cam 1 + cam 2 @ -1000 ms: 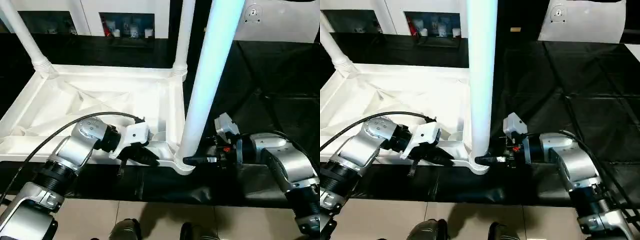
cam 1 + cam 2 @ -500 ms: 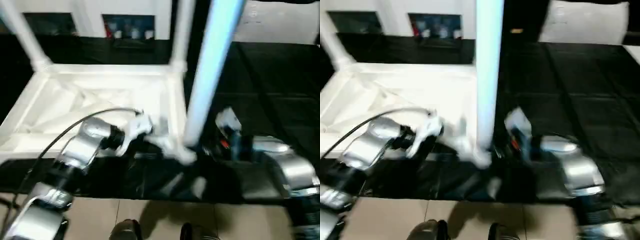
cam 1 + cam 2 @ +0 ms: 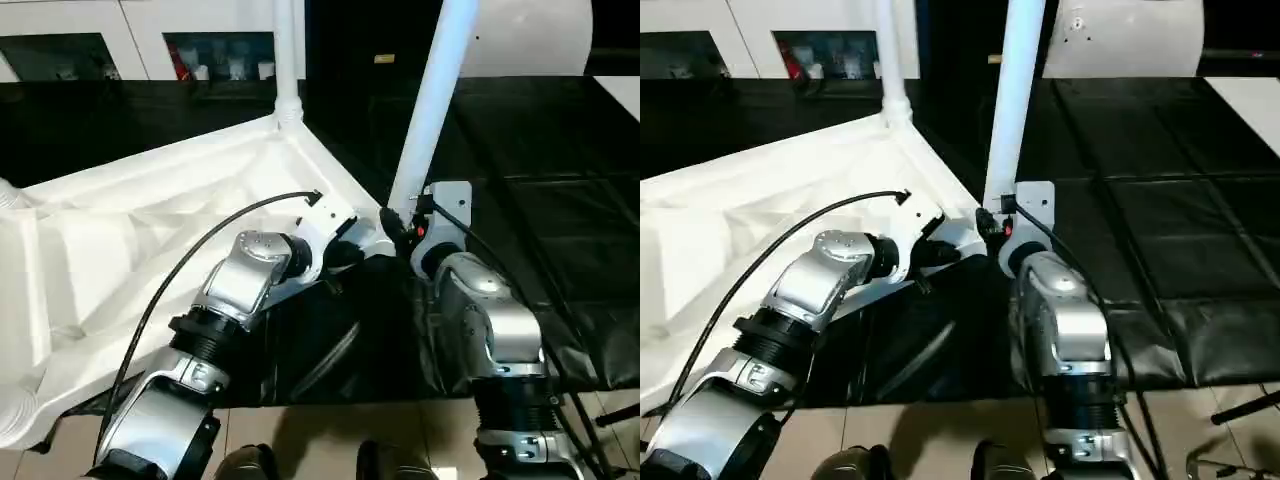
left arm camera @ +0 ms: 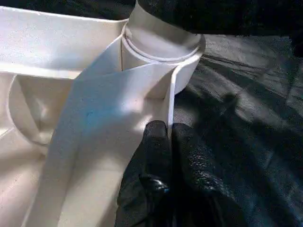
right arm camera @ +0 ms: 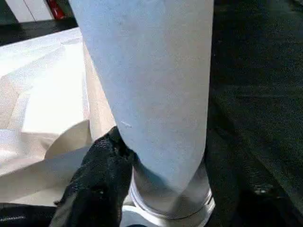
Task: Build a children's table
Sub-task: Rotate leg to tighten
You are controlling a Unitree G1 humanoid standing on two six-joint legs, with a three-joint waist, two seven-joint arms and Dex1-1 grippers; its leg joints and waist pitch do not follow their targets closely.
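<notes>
The white table top (image 3: 150, 230) lies underside up on a black mat, one corner pointing right. A long white leg (image 3: 432, 110) stands in that corner socket (image 4: 163, 45), leaning right. Another leg (image 3: 287, 60) stands at the far corner. My left gripper (image 4: 169, 142) is shut on the table top's rim wall just beside the socket, with one black finger (image 4: 154, 156) on each side of the wall. My right gripper (image 3: 398, 228) sits at the leg's base, and one black finger (image 5: 99, 179) presses against the leg (image 5: 151, 85). Its other finger is on the other side of the leg.
A white cabinet (image 3: 215, 45) with glass-fronted compartments runs along the back. A white panel (image 3: 530, 35) stands at the back right. The black mat (image 3: 560, 200) spreads to the right over tiled floor (image 3: 300, 440). My left arm's black cable (image 3: 200, 260) arcs over the table top.
The table top has swung round, so its near edge now slants away from me to the gripped corner. The near leg leans right. Both grippers stayed at that corner, and the camera shifted too.
</notes>
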